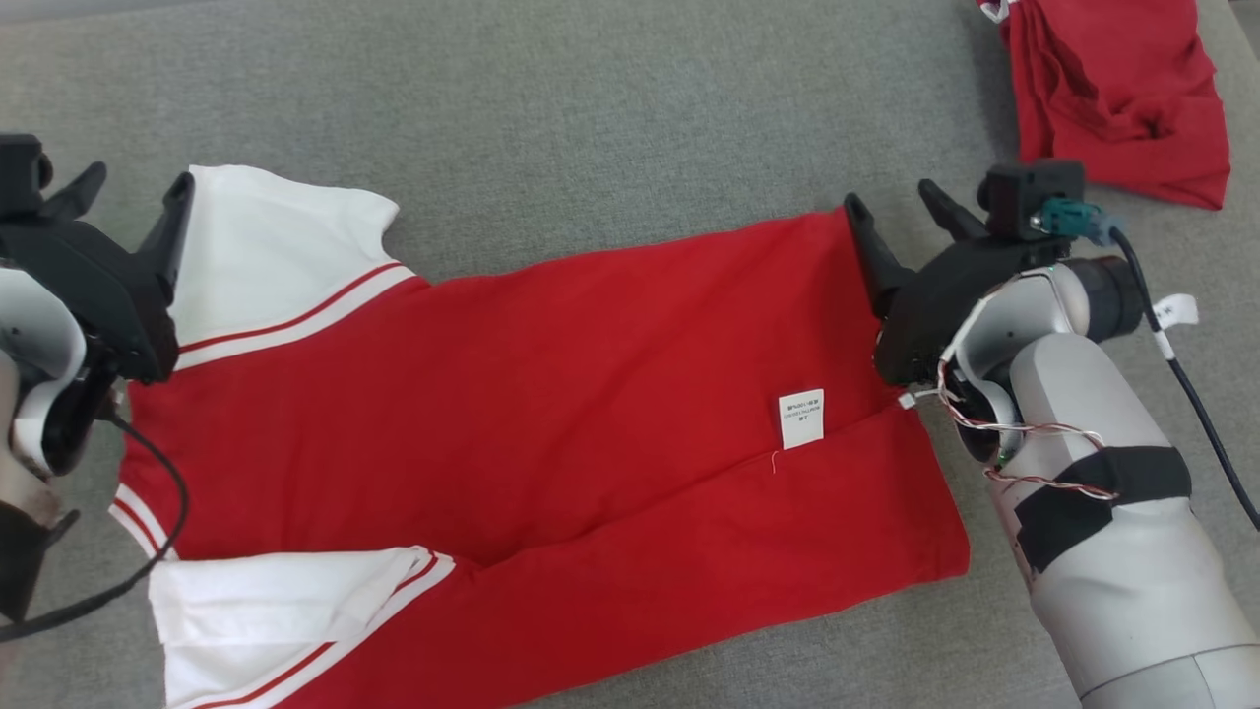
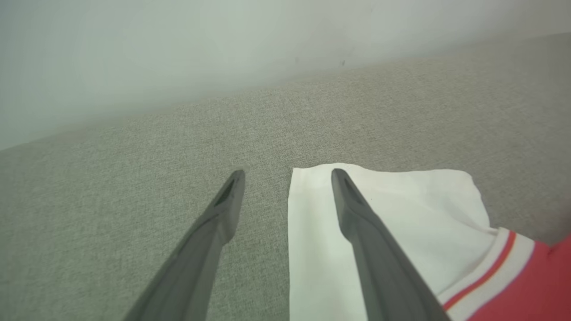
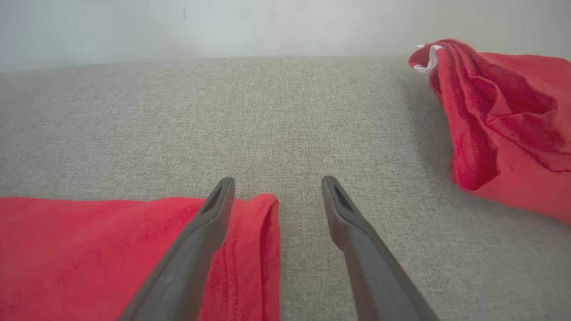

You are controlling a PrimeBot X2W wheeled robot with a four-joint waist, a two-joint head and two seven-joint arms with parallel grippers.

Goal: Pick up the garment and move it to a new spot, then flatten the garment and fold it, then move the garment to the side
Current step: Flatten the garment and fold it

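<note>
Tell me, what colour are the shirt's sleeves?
The sleeves are white with a thin red stripe, clearest in the head view.

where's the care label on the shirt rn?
Head view: the white care label lies on the red shirt, right of centre near its hem end, just left of the right gripper.

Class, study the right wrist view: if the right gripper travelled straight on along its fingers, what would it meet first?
Probably the bare grey fabric surface just beyond the right gripper; the crumpled red garment lies off to the side. Depth is uncertain.
</note>
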